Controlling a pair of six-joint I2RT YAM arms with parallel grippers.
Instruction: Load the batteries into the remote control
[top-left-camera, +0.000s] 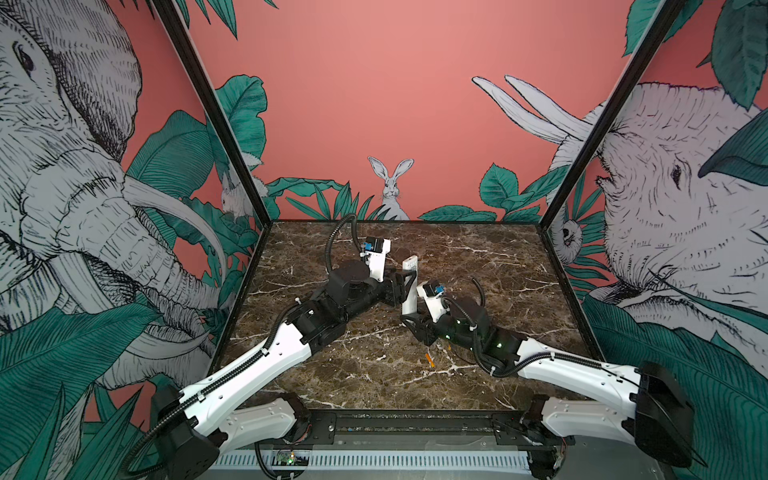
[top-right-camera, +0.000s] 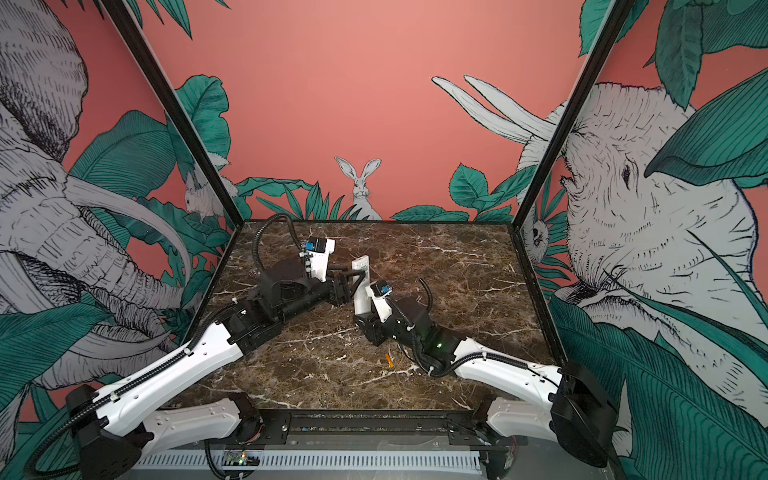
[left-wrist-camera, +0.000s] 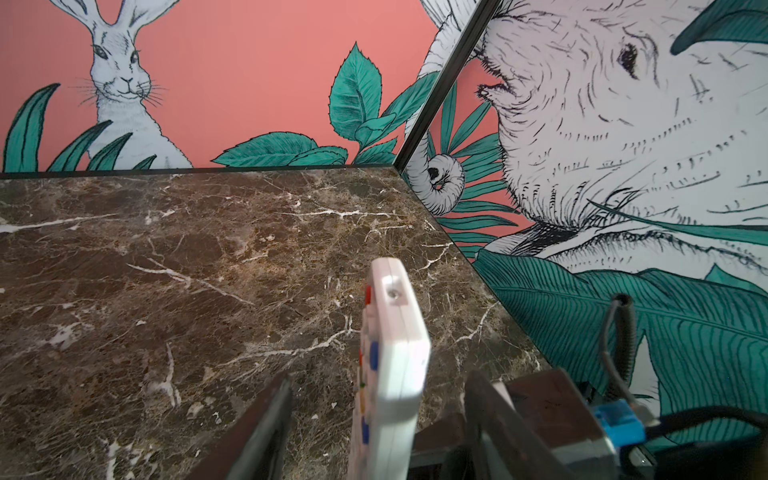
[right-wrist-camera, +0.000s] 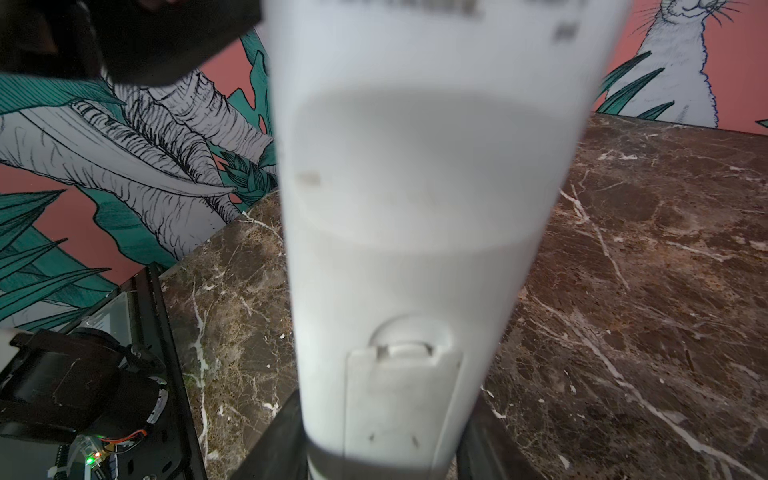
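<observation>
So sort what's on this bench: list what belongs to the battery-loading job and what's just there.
Job: long white plastic remote control; slim orange cylindrical battery; left pincer; right pincer.
Just there: brown marble tabletop; pink jungle mural walls.

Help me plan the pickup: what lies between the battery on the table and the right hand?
Nothing but bare marble table; both top views show that stretch clear between the battery and the right hand, which grips the remote.
</observation>
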